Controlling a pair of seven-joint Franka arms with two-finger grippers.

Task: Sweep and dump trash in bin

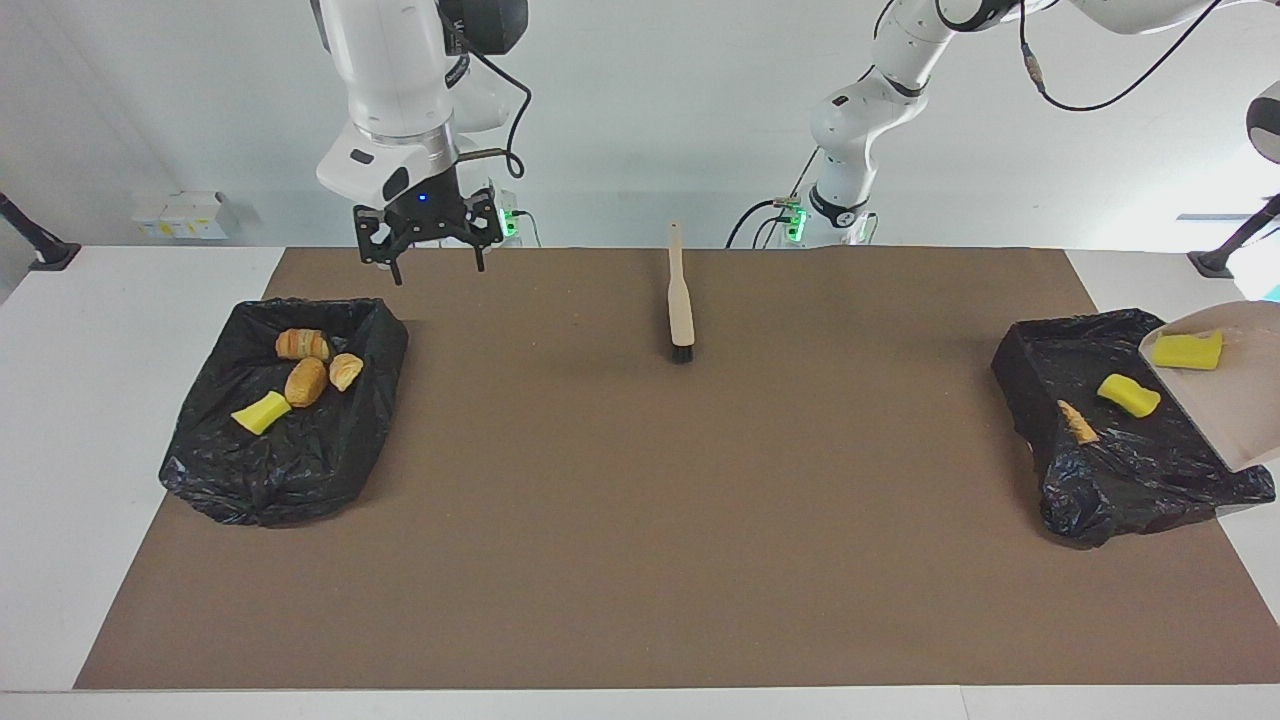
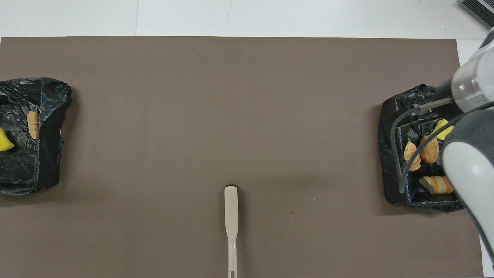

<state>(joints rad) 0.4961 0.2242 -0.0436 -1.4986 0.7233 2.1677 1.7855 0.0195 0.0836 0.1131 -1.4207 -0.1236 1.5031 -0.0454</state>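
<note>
Lying between two bins point(image 1: 285, 410), the brush point(image 1: 680, 300) blocks nothing.

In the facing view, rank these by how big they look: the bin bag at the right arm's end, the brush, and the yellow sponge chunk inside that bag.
1. Bin bag, clearly largest.
2. Brush, long and thin.
3. Yellow sponge chunk, smallest.

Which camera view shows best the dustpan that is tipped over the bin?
The facing view. There the beige dustpan is seen tilted over the black bin at the left arm's end of the table, with one yellow scrap lying on it. The overhead view shows nothing of the dustpan; it lies outside that picture.
</note>
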